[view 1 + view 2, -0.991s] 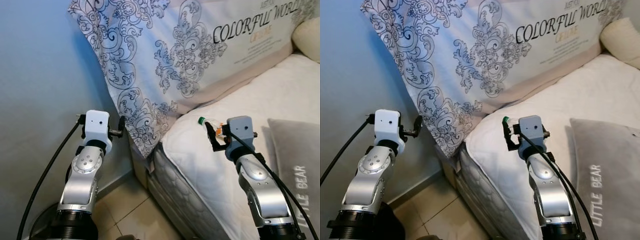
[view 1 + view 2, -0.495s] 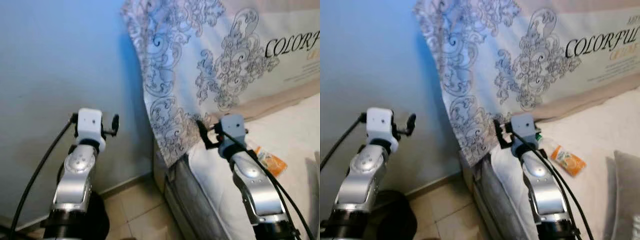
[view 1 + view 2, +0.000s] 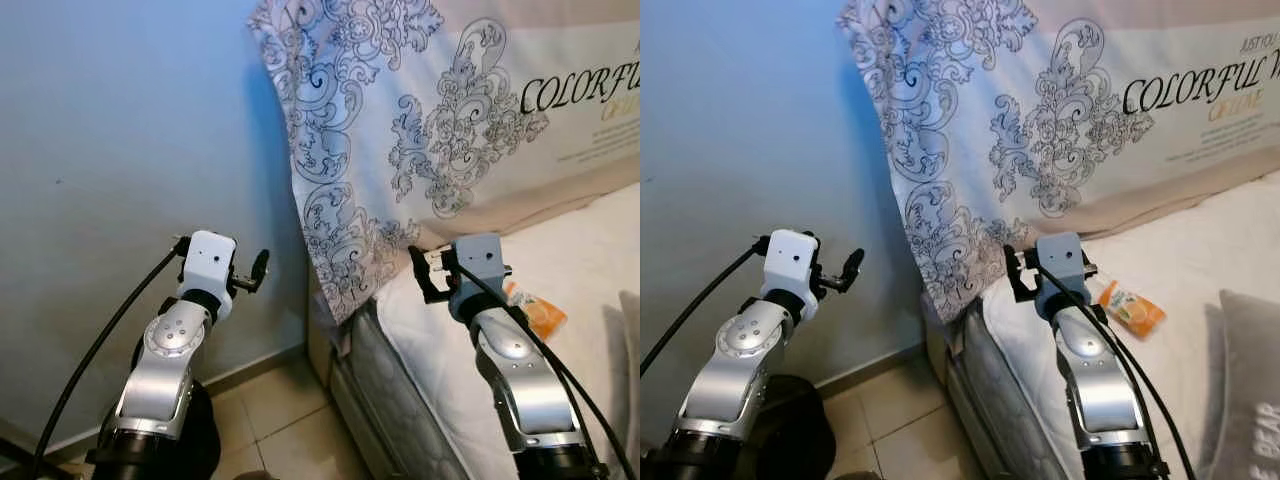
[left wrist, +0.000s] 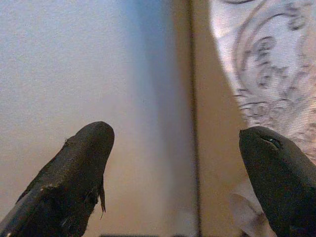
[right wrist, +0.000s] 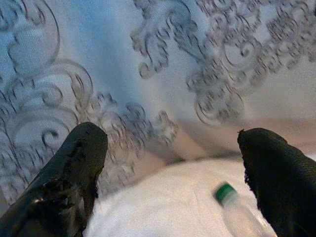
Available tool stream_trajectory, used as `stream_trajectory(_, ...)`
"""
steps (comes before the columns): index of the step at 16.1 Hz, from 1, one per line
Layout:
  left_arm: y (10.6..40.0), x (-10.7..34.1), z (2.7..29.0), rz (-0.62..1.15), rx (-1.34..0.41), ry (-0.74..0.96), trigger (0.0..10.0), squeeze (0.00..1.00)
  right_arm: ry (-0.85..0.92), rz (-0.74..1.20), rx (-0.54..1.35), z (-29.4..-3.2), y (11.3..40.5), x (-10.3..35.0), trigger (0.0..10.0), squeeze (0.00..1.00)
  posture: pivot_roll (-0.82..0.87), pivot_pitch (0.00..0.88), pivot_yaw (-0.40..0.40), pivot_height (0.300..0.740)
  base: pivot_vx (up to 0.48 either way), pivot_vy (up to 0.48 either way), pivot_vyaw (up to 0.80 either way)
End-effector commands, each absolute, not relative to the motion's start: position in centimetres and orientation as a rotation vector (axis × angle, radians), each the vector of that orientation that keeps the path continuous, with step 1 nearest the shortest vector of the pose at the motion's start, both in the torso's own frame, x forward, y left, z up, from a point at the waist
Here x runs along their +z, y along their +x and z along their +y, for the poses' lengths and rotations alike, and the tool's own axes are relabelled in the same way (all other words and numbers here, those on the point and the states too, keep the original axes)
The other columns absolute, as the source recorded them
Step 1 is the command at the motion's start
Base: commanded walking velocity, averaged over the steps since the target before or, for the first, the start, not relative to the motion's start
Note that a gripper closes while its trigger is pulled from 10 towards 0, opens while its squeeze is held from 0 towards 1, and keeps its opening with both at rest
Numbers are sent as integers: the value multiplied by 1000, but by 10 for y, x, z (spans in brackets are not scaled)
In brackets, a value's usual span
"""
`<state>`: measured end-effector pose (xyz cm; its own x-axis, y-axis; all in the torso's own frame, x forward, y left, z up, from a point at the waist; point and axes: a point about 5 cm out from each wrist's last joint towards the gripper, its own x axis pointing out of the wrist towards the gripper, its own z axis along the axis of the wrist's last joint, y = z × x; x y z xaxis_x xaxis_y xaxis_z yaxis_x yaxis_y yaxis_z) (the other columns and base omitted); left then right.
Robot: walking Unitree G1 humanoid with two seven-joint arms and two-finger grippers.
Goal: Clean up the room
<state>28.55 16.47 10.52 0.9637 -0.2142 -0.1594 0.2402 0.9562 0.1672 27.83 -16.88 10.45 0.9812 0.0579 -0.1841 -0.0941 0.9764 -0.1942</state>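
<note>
Bed: a white mattress [image 3: 1200, 270] with its corner toward the robot; a tall cloth panel [image 3: 1040, 130] printed with grey scrolls and the words "COLORFUL WORLD" stands along its far edge, against a blue-grey wall [image 3: 120, 140].
Bottle: a clear plastic bottle [image 3: 1128, 305] with an orange label and green cap lies on its side on the mattress near the far edge, just beside the right arm; the right wrist view shows its capped end [image 5: 232, 202].
Right end effector [image 5: 173, 182]: raised over the near corner of the bed, pointing at the patterned panel; fingers spread wide, holding nothing; the bottle lies just off to the side of it.
Left end effector [image 4: 177, 177]: raised beside the bed, facing the wall and the bed's beige frame edge [image 4: 212, 123]; fingers spread wide, holding nothing.
Cushion: a grey cushion [image 3: 1245, 380] with "BEAR" lettering lies at the bed's near right edge.
Floor: beige tiles [image 3: 270, 420] between wall and bed.
</note>
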Motion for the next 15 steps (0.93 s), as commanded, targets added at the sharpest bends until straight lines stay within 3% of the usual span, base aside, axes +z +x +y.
stream_trajectory(1, 284, 109, 162, 140, -261, 181, 10000, 0, -204, 185, 58, -177, 277, 107, 10000, 212, 4, 0, 0, 740, 0, 0, 0)
stream_trajectory(2, 279, 108, 162, 157, -278, 177, 10000, 0, -207, 189, 37, -184, 273, 107, 10000, 1000, 1, 0, -2, 740, 0, 0, 0)
stream_trajectory(6, 273, 107, 169, 162, -249, 192, 10000, 0, -184, 193, 12, -196, 268, 107, 10000, 1000, -3, 0, -10, 740, 0, 0, 0)
stream_trajectory(15, 272, 116, 167, 129, -214, 210, 10000, 0, -206, 219, 56, -187, 282, 109, 10000, 1000, 20, 0, -40, 740, 0, 0, 0)
